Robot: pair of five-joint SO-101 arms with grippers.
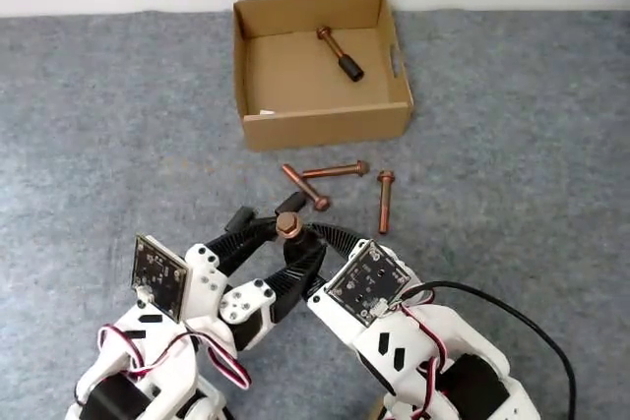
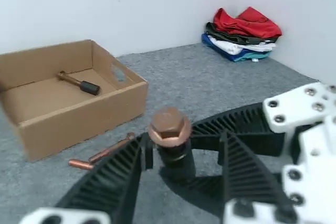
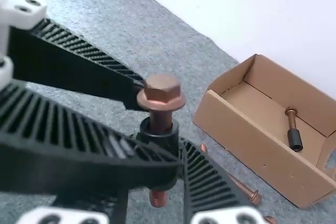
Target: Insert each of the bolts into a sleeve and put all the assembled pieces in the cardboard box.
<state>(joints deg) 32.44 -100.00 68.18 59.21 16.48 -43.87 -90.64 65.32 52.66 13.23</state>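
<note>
At the near edge of the grey worktop [image 1: 108, 135], two arms meet over one small job. A copper-coloured bolt [image 3: 161, 92] stands head up in a black sleeve [image 3: 156, 129], its tip poking out underneath. The right tool [image 3: 170, 157] is clamped on the black sleeve from the right. The left tool [image 2: 184, 148] brackets the same piece from the left, but merely stands around it, part open, without gripping.

The pair looks small, stiff and light. Smooth metal in a loose collar would probably slide apart if tipped head down, so the safer hold is judged to be across the sleeve, head uppermost.

Just beyond, three loose bolts [image 1: 335, 170] lie on the worktop, two close together in a V and the third a little to the right. Each would likely roll readily and is best pinched mid-shank.

Farther off sits the open cardboard box [image 1: 325, 127], with one finished piece [image 1: 341, 54] lying inside toward its far right side. A heap of folded clothes [image 2: 241, 30] rests by the far wall.
</note>
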